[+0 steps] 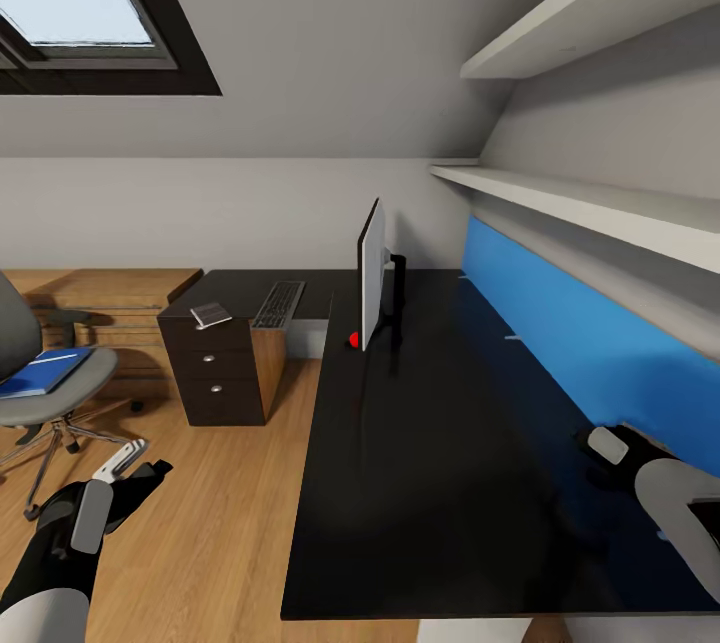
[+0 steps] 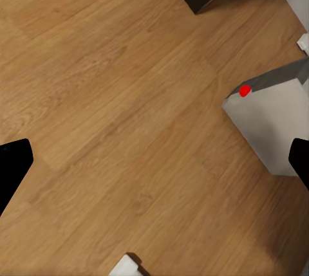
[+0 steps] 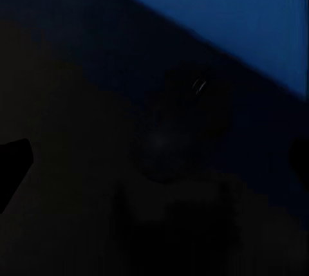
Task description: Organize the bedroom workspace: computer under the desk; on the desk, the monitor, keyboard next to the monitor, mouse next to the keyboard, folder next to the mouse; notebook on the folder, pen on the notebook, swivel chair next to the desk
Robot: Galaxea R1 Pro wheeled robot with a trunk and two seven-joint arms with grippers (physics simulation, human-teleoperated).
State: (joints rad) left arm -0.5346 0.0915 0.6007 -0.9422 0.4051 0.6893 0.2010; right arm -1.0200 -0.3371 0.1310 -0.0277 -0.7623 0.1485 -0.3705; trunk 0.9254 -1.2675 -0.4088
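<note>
Left tool (image 1: 135, 483) hung wide open over the wood floor (image 2: 116, 96), near the grey computer (image 2: 273, 125). Right tool (image 1: 600, 443) low over the black worktop (image 1: 450, 443); opening impossible to tell. Monitor (image 1: 371, 273), keyboard (image 1: 278, 303) and notebook (image 1: 211, 314) well apart on the worktop. Blue folder (image 1: 45, 370) on the chair (image 1: 40, 363).

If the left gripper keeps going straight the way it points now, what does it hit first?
Probably bare wood floor: the left gripper points down at the planks, fingers apart. The computer lies off to one side of that line, though depth is uncertain.
</note>
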